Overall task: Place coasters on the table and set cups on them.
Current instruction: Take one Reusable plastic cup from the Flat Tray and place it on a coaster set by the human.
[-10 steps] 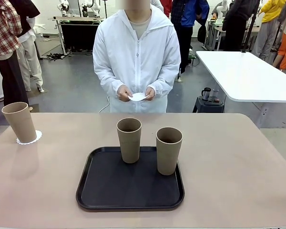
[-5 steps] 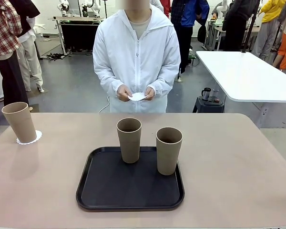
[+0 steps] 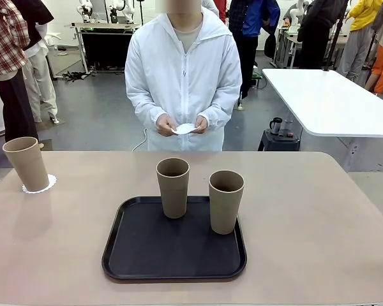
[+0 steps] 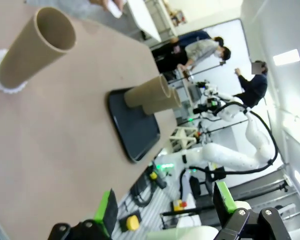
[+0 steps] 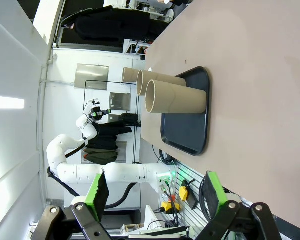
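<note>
**Table, tray, one coaster**

The tan table (image 3: 306, 242) has rounded corners; a black tray (image 3: 147, 255) lies flat on it around the middle, toward the near edge; two cups (image 3: 173, 188) stand upright on the tray's far half, near each other but not touching; a white coaster (image 3: 48, 185) lies by the table's far left corner, well apart from the tray; a third cup (image 3: 25, 162) stands on it.

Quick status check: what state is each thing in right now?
Left cup: upright on its coaster.
Middle cup: upright on the tray, empty.
Right cup: upright on the tray, empty.
Loose coaster: held in the person's hands.
Left tool: open, holding nothing.
Right tool: open, holding nothing.
</note>
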